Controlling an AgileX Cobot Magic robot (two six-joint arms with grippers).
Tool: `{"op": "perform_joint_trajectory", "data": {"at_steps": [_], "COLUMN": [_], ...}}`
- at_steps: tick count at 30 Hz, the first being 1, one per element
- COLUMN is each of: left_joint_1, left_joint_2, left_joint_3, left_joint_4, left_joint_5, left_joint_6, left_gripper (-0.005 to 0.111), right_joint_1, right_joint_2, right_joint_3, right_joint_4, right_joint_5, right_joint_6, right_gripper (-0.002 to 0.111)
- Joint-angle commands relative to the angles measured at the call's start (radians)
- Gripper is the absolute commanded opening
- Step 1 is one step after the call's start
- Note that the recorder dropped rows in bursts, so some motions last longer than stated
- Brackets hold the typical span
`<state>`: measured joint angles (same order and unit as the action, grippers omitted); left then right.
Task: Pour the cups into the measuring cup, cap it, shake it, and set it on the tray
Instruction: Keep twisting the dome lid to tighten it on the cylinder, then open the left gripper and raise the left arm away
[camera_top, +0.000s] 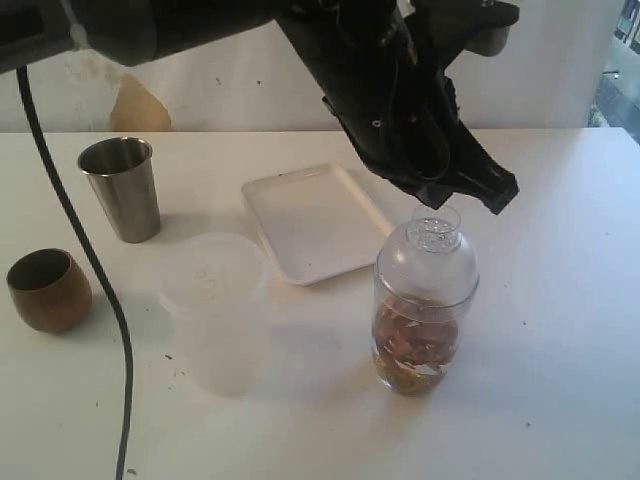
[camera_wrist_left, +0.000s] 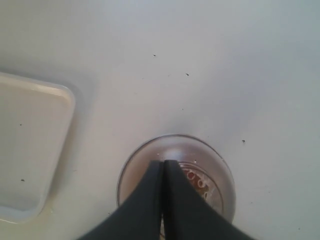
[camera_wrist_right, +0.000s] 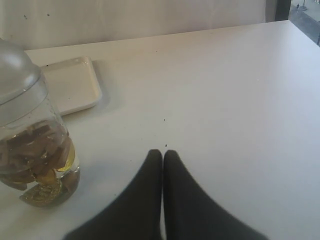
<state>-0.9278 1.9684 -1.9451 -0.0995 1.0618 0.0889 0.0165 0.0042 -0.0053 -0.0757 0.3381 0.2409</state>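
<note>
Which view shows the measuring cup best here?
The exterior view: the whole measuring cup shows, domed top on, brown pieces at the bottom. The left wrist view looks straight down on it, partly hidden by the shut left gripper. The right wrist view cuts it off at the frame edge.

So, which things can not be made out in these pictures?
Exterior view: the black arm cover hides part of the table behind the measuring cup.
Left wrist view: the gripper's fingers hide its neck.
Right wrist view: the picture edge cuts the measuring cup.
Exterior view: the wooden cup's inside is too dark.
</note>
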Motion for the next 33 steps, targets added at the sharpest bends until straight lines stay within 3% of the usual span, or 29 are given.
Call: {"op": "perform_joint_trajectory", "data": {"at_steps": [1,6,14,33], "left_joint_1": [-0.033,-0.072,-0.072,-0.074], "left_joint_2": [-0.033,-0.057,-0.057,-0.211], "left_joint_3": [0.002,0.003,0.17,0.171], "left_joint_4": [-0.002,0.051,0.052,0.1], "left_joint_5": [-0.014,0.004,-0.135,-0.236], "left_joint_6": [-0.002,-0.006,-0.006,-0.004], "left_gripper": [0.0,0.0,0.0,0.0], "right_joint_1": [-0.005,-0.005,-0.005,-0.005], "right_joint_2": [-0.004,-0.004,-0.004,-0.004], "right_joint_3": [0.005,0.005,0.005,0.005], "right_joint_4": [-0.003,-0.003,-0.006,-0.006], "right_joint_5": [-0.001,-0.001,-0.001,-0.001], "right_joint_6": [-0.002,-0.002,-0.002,-0.002], "right_gripper": [0.0,0.0,0.0,0.0]}}
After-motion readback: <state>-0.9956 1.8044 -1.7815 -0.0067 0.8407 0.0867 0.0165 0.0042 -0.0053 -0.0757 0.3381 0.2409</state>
